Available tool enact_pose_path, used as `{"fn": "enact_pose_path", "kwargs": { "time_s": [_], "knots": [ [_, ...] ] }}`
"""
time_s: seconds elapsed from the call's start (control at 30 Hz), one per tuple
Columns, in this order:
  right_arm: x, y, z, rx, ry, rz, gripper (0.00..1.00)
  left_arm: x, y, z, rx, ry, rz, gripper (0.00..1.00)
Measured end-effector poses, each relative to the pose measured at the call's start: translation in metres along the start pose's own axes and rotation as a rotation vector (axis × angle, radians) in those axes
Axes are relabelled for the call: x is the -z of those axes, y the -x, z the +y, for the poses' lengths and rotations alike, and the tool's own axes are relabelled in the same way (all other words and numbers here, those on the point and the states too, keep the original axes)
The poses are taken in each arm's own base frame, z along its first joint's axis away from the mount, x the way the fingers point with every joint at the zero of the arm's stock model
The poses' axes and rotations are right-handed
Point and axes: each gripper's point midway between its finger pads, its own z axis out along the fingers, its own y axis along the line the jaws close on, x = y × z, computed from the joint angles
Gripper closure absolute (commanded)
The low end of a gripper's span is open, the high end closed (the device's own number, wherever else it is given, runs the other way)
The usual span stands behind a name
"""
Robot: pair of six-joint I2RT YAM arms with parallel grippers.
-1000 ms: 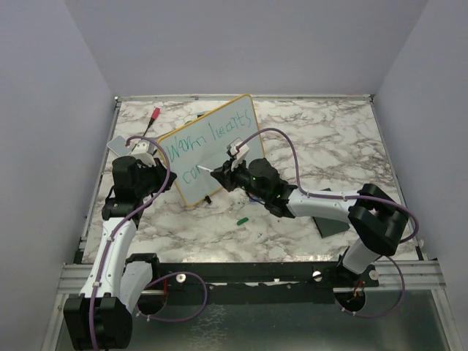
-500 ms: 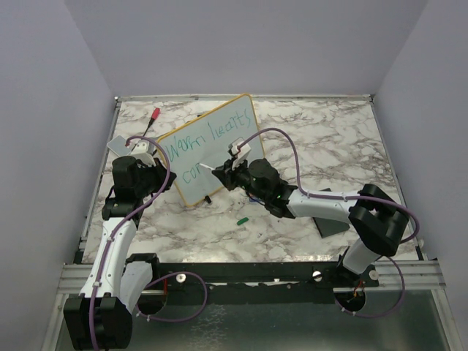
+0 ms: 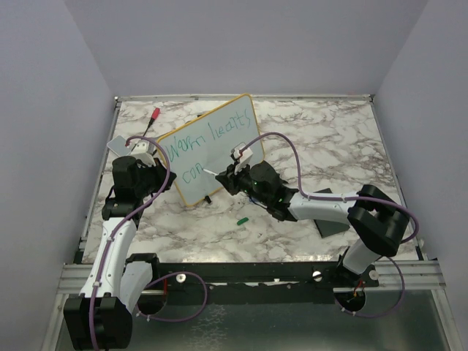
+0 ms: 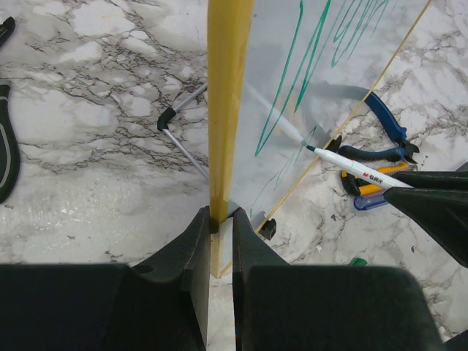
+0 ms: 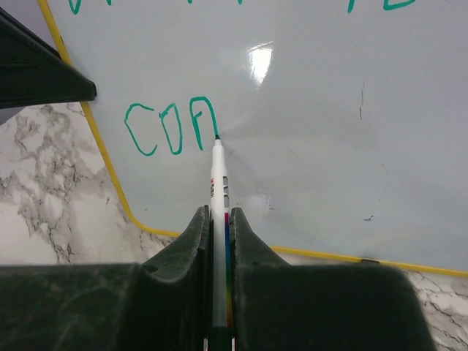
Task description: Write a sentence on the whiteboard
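Right wrist, marker (image 5: 219, 191) tip touching whiteboard (image 5: 329, 161)

sentence (image 5: 172, 130) top line cut off, marker (image 5: 219, 183) rear hidden

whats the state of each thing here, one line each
whiteboard, propped up, yellow edge clamped
sentence, unfinished: "Warm hearts" written, second line at "con"
marker, uncapped, tip touching the whiteboard after "n"
left gripper, shut on the whiteboard
right gripper, shut on the marker
green cap, off, lying on the table
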Motion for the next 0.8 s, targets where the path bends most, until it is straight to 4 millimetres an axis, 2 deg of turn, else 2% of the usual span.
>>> {"fn": "enact_pose_path", "kwargs": {
  "time_s": [0.37, 0.5, 0.67, 0.8],
  "knots": [
    [0.004, -0.009, -0.002, -0.001, -0.004, 0.020, 0.99, 0.000, 0.000, 0.000, 0.000, 0.000, 0.000, 1.00],
    [0.013, -0.009, -0.003, 0.001, -0.006, 0.024, 0.99, 0.000, 0.000, 0.000, 0.000, 0.000, 0.001, 1.00],
    [0.023, 0.014, -0.002, -0.003, -0.008, -0.027, 0.99, 0.000, 0.000, 0.000, 0.001, 0.000, 0.002, 1.00],
    [0.022, 0.025, -0.007, 0.009, -0.030, -0.054, 0.99, 0.000, 0.000, 0.000, 0.001, 0.000, 0.001, 1.00]
  ]
}}
